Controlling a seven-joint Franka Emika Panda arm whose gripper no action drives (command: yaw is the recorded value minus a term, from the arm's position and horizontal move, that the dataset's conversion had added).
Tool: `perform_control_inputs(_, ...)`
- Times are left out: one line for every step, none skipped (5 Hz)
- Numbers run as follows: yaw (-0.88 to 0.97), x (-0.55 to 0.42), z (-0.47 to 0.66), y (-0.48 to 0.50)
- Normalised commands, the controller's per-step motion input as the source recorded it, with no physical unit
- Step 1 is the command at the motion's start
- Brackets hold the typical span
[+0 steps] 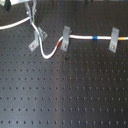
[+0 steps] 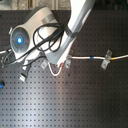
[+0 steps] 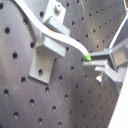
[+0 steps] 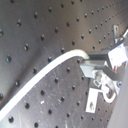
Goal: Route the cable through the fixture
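Observation:
The white cable (image 1: 80, 36) runs in from the first exterior view's upper left and dips in a loop (image 1: 47, 54). It then passes a narrow clip (image 1: 65, 39), where its red mark (image 1: 60, 45) sits, and goes right past its blue band (image 1: 92, 37). The fixture (image 1: 37, 40) is the broader grey bracket under my gripper (image 1: 33, 24). In the first wrist view the cable (image 3: 55, 31) lies across the fixture (image 3: 49, 50) between its tabs and ends in my gripper (image 3: 92, 60). My gripper is shut on the cable, also in the second wrist view (image 4: 87, 62).
A second narrow clip (image 1: 114, 40) holds the cable near the first exterior view's right edge. The black perforated board (image 1: 65, 95) spreads below. In the second exterior view the arm (image 2: 75, 25) covers the upper middle, and a blue object lies at the left edge.

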Motion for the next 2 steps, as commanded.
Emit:
perform_control_inputs(0.02, -0.17, 0.37, -0.053)
perform_control_inputs(0.0, 0.007, 0.03, -0.023)
